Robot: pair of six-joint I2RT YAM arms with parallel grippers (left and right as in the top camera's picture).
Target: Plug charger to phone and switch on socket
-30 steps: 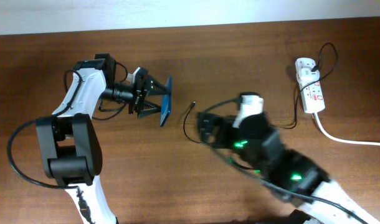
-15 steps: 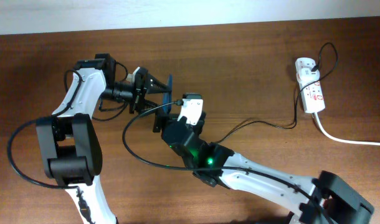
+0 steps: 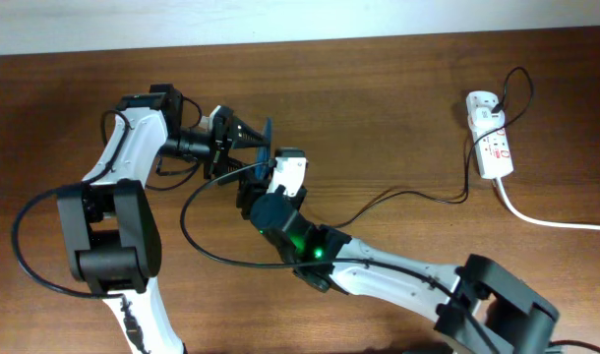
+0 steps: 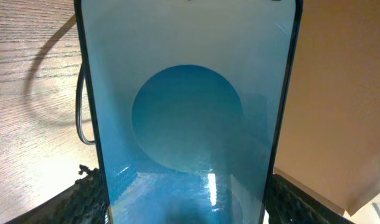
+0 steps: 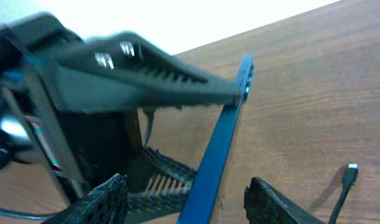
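My left gripper (image 3: pixel 253 152) is shut on the phone (image 3: pixel 266 138) and holds it on edge above the table. The blue screen with its lighter oval fills the left wrist view (image 4: pixel 187 112), between the gripper's (image 4: pixel 190 211) two dark fingers. My right gripper (image 3: pixel 253 192) is open right beside the phone. In the right wrist view its fingers (image 5: pixel 187 199) straddle the phone's blue edge (image 5: pixel 230 124). The charger's black cable (image 3: pixel 418 195) runs from the white plug adapter (image 3: pixel 480 102) in the socket (image 3: pixel 491 149), under my right arm, and loops left. Its connector tip (image 5: pixel 351 169) lies free on the table.
The socket's thick white cord (image 3: pixel 546 218) runs off the right edge. My right arm's own black cable loop (image 3: pixel 187 221) hangs above the wood between the two arms. A pale wall borders the table's far edge.
My right arm has swung left from the table's middle to the phone, and the black cable loop has shifted left with it. The left gripper and the phone have stayed put.
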